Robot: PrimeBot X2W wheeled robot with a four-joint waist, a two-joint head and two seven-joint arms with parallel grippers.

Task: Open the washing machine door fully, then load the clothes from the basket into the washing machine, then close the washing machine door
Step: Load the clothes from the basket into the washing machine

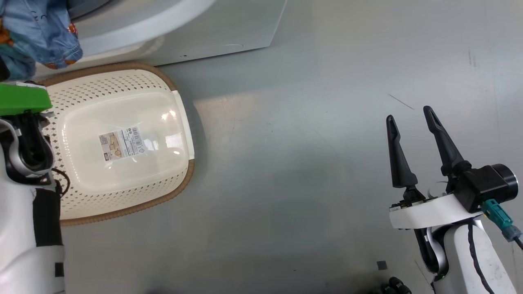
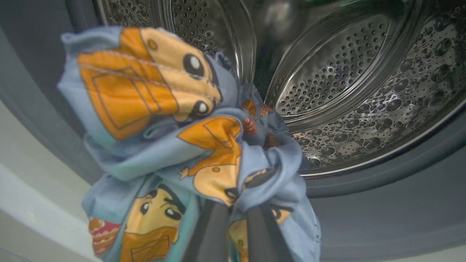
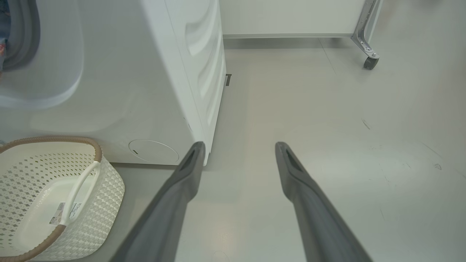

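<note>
Loading step in hand. The left claw [image 2: 238, 214] is pressed together on a bundle of blue printed clothes [image 2: 174, 145], held at the mouth of the steel drum [image 2: 346, 91] of the washing machine [image 3: 164, 91] and not yet inside. The basket [image 1: 102, 85] on the floor [image 1: 306, 163] lies empty, so this is probably the last load. The right claw [image 1: 408, 114] hangs spread, holding nothing. Next move: carry the bundle past the gasket [image 2: 382, 218], release, withdraw, then close the door.
</note>
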